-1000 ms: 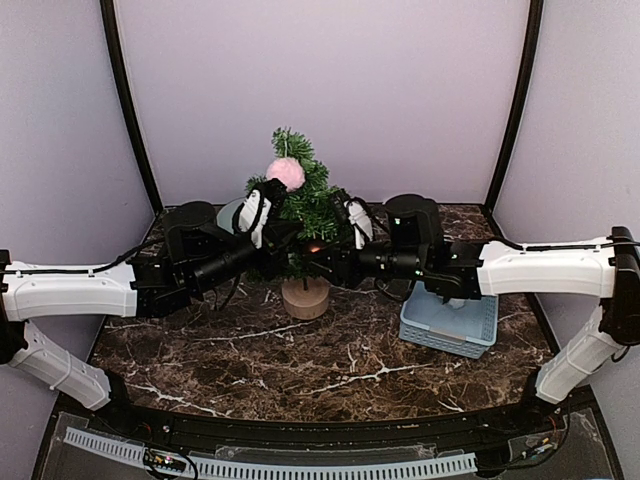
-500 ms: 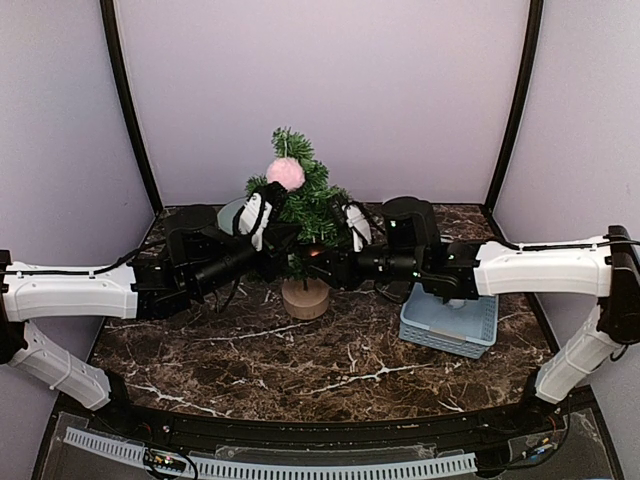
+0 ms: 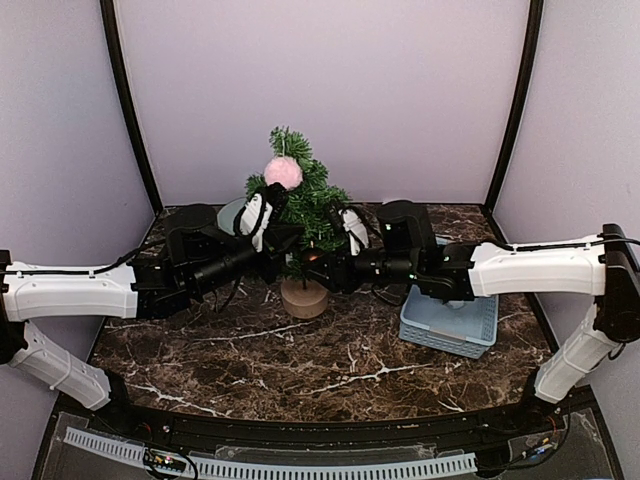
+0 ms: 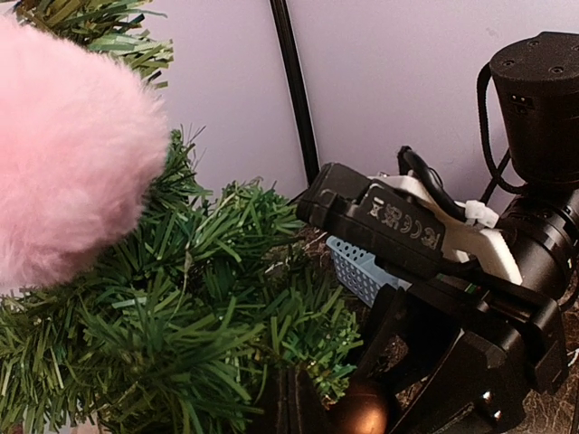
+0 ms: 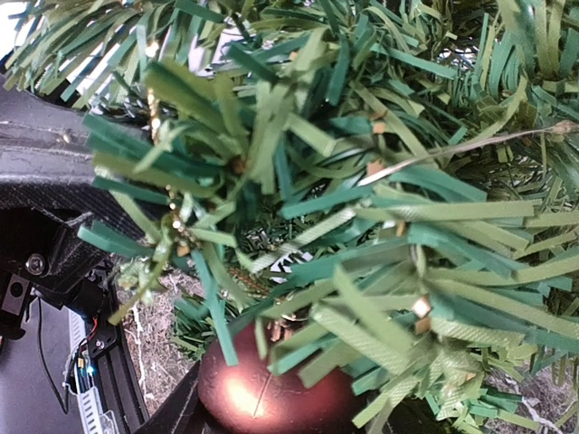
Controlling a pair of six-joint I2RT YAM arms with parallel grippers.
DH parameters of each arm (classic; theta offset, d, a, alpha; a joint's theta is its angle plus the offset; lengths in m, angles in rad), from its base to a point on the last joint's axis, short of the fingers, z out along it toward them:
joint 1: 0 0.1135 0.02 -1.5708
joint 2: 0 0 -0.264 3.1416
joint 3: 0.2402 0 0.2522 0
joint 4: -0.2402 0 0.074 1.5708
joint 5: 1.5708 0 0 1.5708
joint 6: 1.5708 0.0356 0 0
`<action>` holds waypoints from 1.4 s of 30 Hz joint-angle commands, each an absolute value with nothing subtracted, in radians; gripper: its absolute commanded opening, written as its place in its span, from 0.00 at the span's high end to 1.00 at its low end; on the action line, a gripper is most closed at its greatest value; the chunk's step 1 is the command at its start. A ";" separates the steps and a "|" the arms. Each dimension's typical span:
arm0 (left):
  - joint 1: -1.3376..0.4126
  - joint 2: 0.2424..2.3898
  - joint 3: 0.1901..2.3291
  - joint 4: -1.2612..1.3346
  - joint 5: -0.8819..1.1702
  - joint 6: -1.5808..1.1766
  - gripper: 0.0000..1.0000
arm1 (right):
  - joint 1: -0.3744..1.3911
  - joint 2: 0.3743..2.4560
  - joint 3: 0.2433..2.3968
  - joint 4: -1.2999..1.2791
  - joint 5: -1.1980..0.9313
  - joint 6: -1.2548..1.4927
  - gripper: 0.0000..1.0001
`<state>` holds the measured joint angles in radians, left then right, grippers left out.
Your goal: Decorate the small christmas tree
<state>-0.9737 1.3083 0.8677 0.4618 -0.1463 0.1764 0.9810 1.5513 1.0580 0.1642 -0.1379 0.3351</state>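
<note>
The dark marbled table [image 3: 300,360] carries the small christmas tree [image 3: 310,195] and, at its right, a pale blue basket [image 3: 445,340], maybe not empty.

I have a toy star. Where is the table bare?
Bare table lies between the stump and the near edge, left of the blue basket. Crowded: around the small christmas tree, where left fingers and right fingers with a brown ball poke in.
</note>
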 commanded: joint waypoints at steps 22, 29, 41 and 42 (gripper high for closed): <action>-0.978 1.180 0.793 0.478 -0.135 0.139 0.73 | 0.971 1.498 1.015 0.195 -0.155 0.341 0.34; -0.979 1.126 0.744 0.489 -0.131 0.119 0.68 | 0.976 1.464 0.993 0.195 -0.153 0.345 0.29; -0.977 1.034 0.657 0.499 -0.132 0.059 0.51 | 0.977 1.404 0.931 0.173 -0.183 0.362 0.20; -0.977 1.020 0.645 0.499 -0.140 0.044 0.50 | 0.978 1.397 0.924 0.172 -0.189 0.364 0.20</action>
<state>-0.9737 1.0714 0.6765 0.4755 -0.1360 0.0898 0.9787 1.4368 0.9485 0.1631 -0.1654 0.3531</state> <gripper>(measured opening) 0.481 0.800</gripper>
